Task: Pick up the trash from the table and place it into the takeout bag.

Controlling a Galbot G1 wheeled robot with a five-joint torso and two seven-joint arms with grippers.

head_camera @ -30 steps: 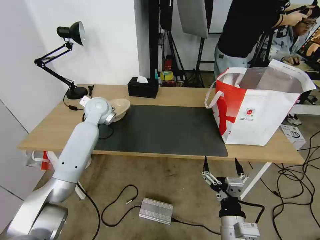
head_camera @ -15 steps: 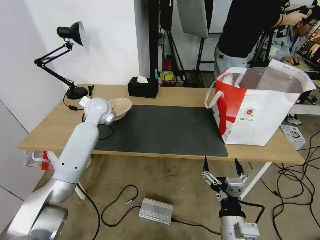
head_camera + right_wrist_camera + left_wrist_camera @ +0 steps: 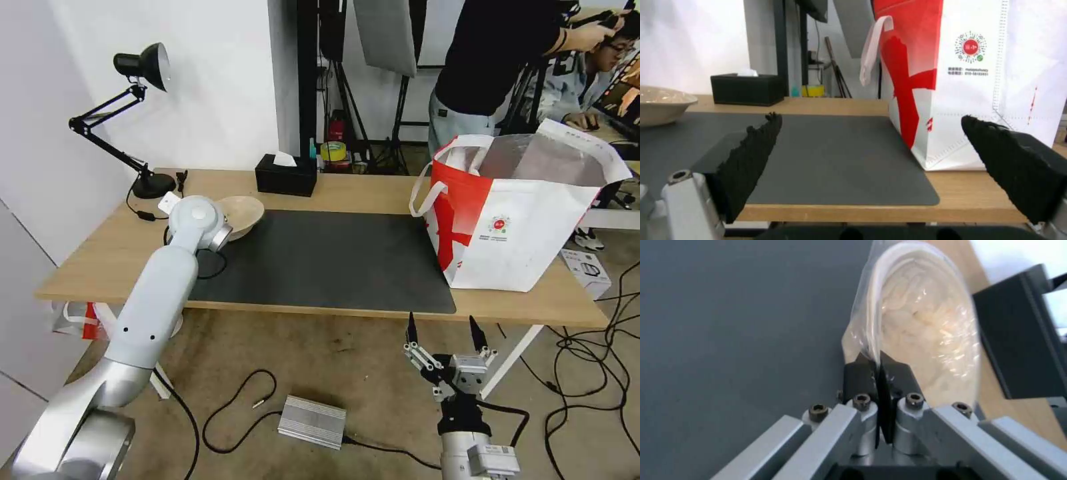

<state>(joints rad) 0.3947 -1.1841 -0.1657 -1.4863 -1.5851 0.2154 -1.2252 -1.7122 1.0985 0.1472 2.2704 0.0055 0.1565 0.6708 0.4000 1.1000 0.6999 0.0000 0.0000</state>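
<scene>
Our left gripper (image 3: 878, 368) pinches the rim of the bowl (image 3: 241, 212) above the mat (image 3: 320, 260); our right gripper (image 3: 443, 331) waits wide open, empty, in front of the table (image 3: 373, 190).

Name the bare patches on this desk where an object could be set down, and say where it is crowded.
Bare: the dark mat between the beige bowl and takeout bag. Crowded: lamp base, cables, left gripper pinching the bowl's rim.

Left arm (image 3: 160, 280) over table (image 3: 373, 193) – beige bowl (image 3: 243, 212) at mat (image 3: 320, 260) corner; right end effector (image 3: 443, 330) spread in front of near edge.
</scene>
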